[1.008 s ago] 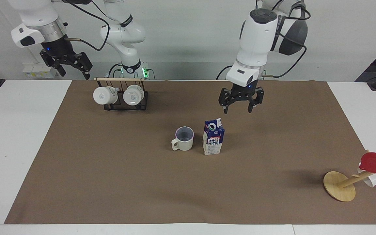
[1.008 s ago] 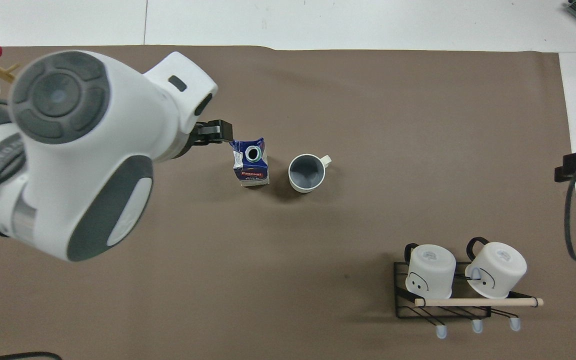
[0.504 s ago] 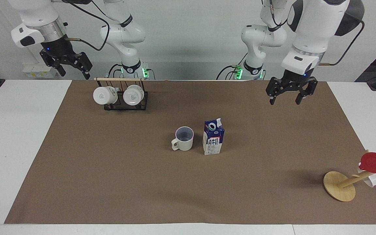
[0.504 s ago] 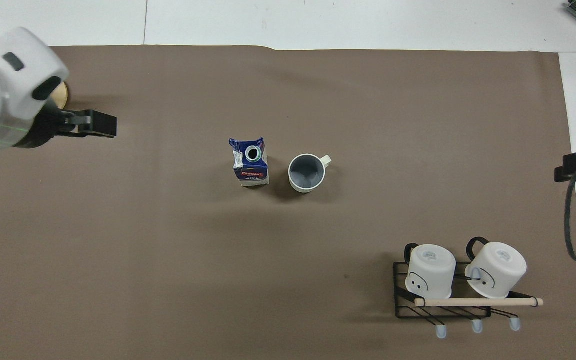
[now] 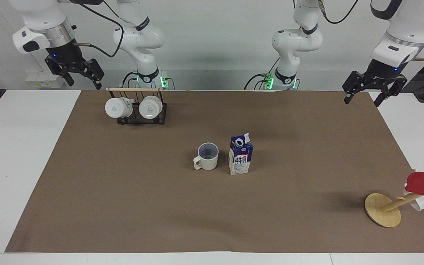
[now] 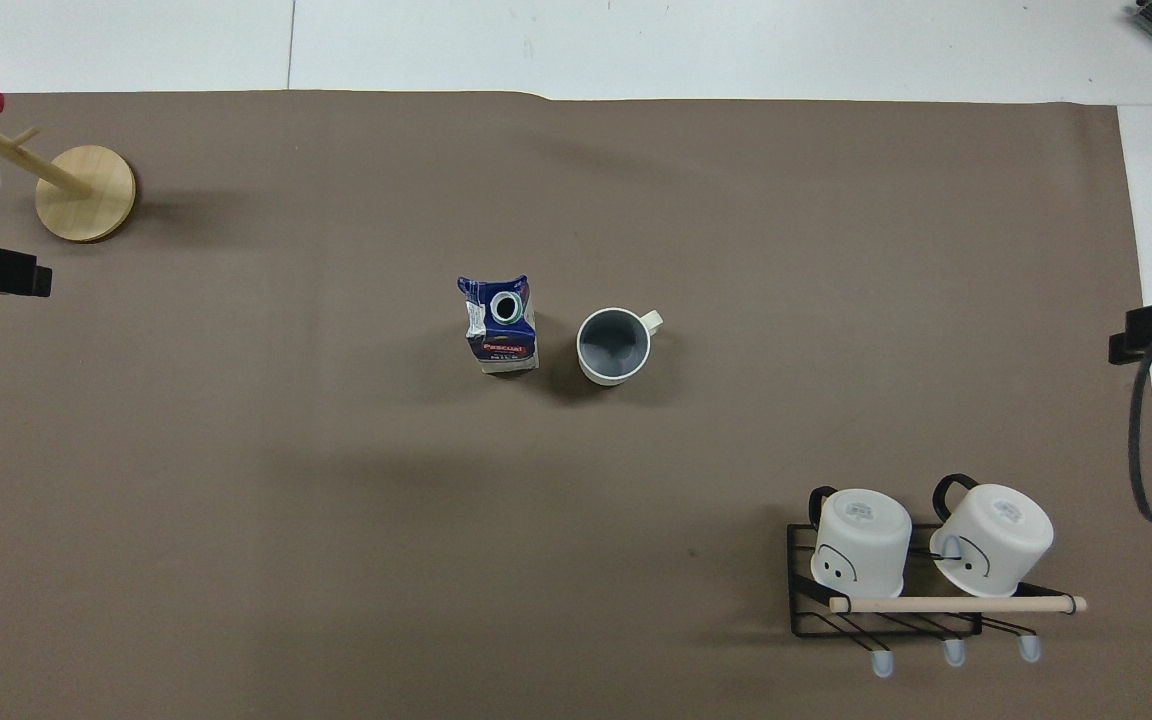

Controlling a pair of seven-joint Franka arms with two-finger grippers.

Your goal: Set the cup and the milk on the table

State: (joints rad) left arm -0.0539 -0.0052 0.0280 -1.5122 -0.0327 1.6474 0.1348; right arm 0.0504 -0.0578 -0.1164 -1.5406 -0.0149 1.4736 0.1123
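The table point(image 5: 20, 154) is a wide white top, covered over most of its surface by a brown rectangular mat point(image 5: 160, 206) that lies flat. A plain pale wall runs along the robots' end.

The cup point(image 5: 208, 156) stands upright near the middle of the mat, its mouth up. The milk point(image 5: 240, 154) stands upright just beside it, toward the left arm's end, not touching it.

A black wire rack point(image 5: 138, 110) with a wooden rod sits at the robots' edge of the mat toward the right arm's end; 2 white mugs point(image 5: 118, 107) hang on it. A wooden peg stand point(image 5: 383, 209) with a round base sits at the left arm's end, farther from the robots, bearing a red cup point(image 5: 423, 183).

The left gripper point(image 5: 363, 98) hangs over the mat toward its own end, jaws spread, holding nothing. The right gripper point(image 5: 84, 82) hangs over the mat toward its own end, jaws spread, holding nothing.
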